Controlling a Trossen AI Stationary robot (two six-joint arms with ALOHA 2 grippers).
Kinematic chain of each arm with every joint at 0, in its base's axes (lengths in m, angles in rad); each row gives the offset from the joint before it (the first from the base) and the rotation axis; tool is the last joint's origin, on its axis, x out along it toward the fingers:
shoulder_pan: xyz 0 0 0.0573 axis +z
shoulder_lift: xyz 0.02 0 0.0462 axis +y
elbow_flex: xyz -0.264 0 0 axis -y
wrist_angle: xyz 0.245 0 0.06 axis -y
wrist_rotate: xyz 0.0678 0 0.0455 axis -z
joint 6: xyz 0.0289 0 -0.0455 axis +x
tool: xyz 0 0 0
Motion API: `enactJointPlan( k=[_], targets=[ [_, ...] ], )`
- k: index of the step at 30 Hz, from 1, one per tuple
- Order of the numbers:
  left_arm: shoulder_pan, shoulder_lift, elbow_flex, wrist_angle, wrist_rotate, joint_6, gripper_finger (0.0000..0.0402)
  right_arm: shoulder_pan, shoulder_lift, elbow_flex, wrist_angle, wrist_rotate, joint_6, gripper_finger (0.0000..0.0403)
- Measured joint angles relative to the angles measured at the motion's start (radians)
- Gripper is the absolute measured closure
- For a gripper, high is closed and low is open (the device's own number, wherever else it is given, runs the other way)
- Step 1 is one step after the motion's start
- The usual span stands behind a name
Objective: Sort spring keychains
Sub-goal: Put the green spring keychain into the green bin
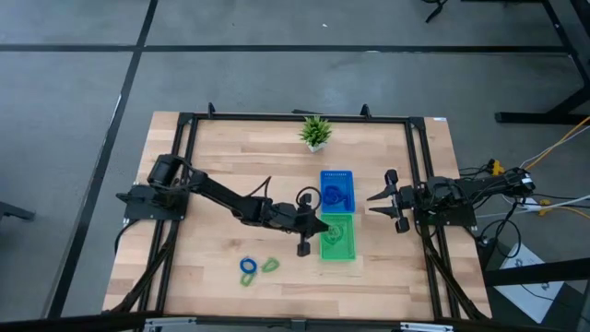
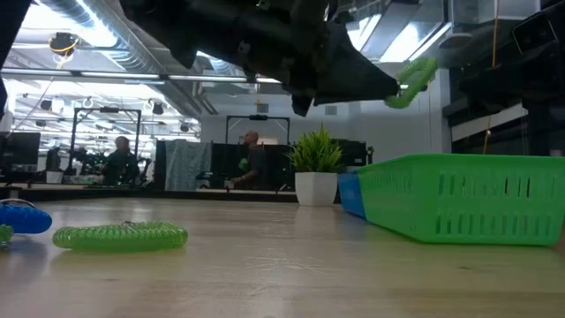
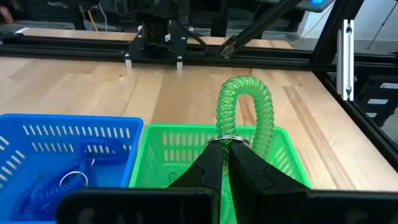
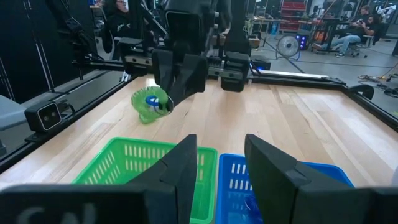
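My left gripper is shut on a light green spring keychain and hovers over the green square tray, seen in the high view at the tray's left edge. The blue tray beside it holds blue keychains. Two green keychains and one blue keychain lie flat on the table near its near edge, side by side. My right gripper waits open to the right of the trays. My left gripper pinches the green keychain between its two fingertips at the metal ring end. The coiled loop sticks out beyond the fingertips, lifted clear above the green tray.
A small potted plant stands near the table's far edge. A black frame rail runs around the table. Bare wood lies left of the trays and around the three loose keychains. People sit in the room beyond the table.
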Motion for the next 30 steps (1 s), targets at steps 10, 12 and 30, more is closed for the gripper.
enactJointPlan(
  k=[10, 12, 30],
  targets=[
    [-0.003, 0.001, 0.174, -0.336, -0.013, 0.028, 0.0393, 0.000, 0.000, 0.000, 0.000, 0.000, 0.000, 0.0267],
    [-0.003, 0.001, 0.201, -0.387, -0.019, 0.038, 0.0393, 0.000, 0.000, 0.000, 0.000, 0.000, 0.000, 0.0267],
    [-0.010, 0.021, 0.245, -0.392, 0.023, 0.107, 0.0391, 0.000, 0.000, 0.000, 0.000, 0.000, 0.000, 0.0267]
  ],
)
